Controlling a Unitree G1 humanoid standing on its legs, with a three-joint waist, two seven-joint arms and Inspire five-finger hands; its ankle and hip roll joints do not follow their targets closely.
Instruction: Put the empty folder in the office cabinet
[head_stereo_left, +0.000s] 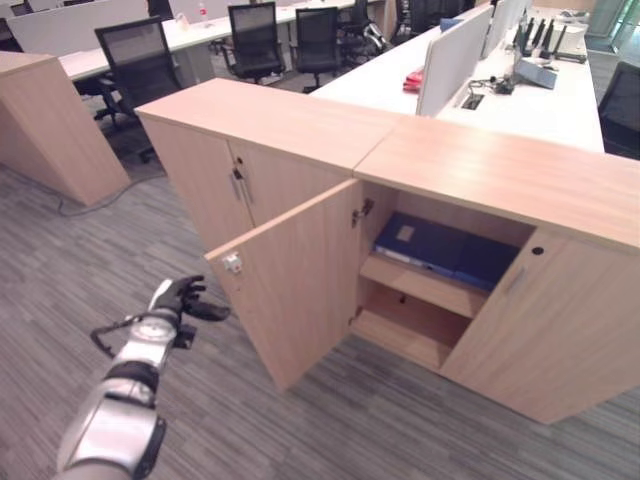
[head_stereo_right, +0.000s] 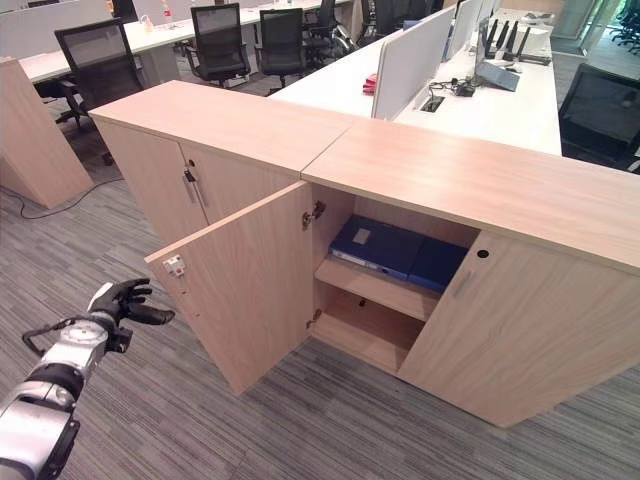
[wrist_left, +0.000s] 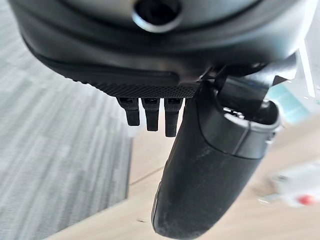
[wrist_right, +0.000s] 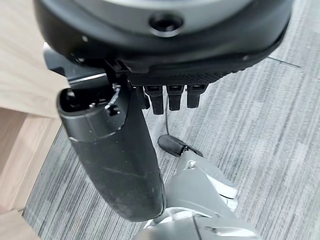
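A blue folder (head_stereo_left: 445, 248) lies flat on the upper shelf inside the light wood office cabinet (head_stereo_left: 500, 170). The cabinet's left door (head_stereo_left: 300, 280) stands swung out towards me, with a small latch (head_stereo_left: 232, 263) at its free edge. My left hand (head_stereo_left: 180, 298) hovers just left of that door edge, fingers relaxed and holding nothing, thumb pointing at the door. In its wrist view the left hand (wrist_left: 210, 165) shows bare wood and carpet past it. My right hand (wrist_right: 120, 155) hangs open above the carpet, empty.
The cabinet's right door (head_stereo_left: 560, 330) is shut. A second cabinet (head_stereo_left: 240, 150) with shut doors joins on the left. Behind stand white desks (head_stereo_left: 560, 100) and black office chairs (head_stereo_left: 140, 60). Another wooden unit (head_stereo_left: 50, 120) is at the far left. Grey carpet (head_stereo_left: 380, 430) lies in front.
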